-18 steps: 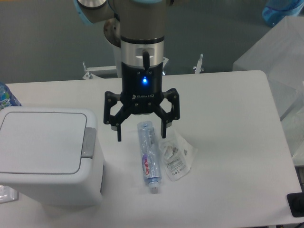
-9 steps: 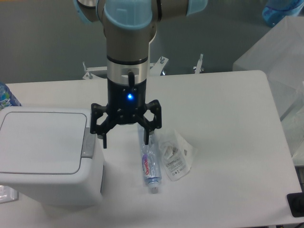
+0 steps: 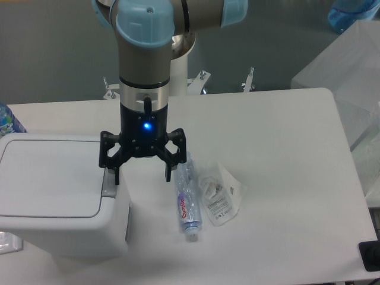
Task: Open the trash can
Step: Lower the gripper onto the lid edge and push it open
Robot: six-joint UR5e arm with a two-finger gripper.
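- Hanging point-down over the white table point(image 3: 285, 130), the gripper point(image 3: 142, 176) has its jaws spread wide apart, holding nothing.
- One finger point(image 3: 112, 168) covers the upper end of the grey push-button tab point(image 3: 108, 185); whether it touches cannot be told.
- The trash can point(image 3: 59, 196) sits at 9 o'clock from the gripper, lid point(image 3: 50, 177) shut flat; its left side is cut off by the frame edge.
- A clear bottle point(image 3: 186, 199) lies at 5 o'clock from the gripper, its top partly hidden behind the other finger.
- A crumpled clear wrapper point(image 3: 221, 193) lies just beside the bottle, its print too small to read.
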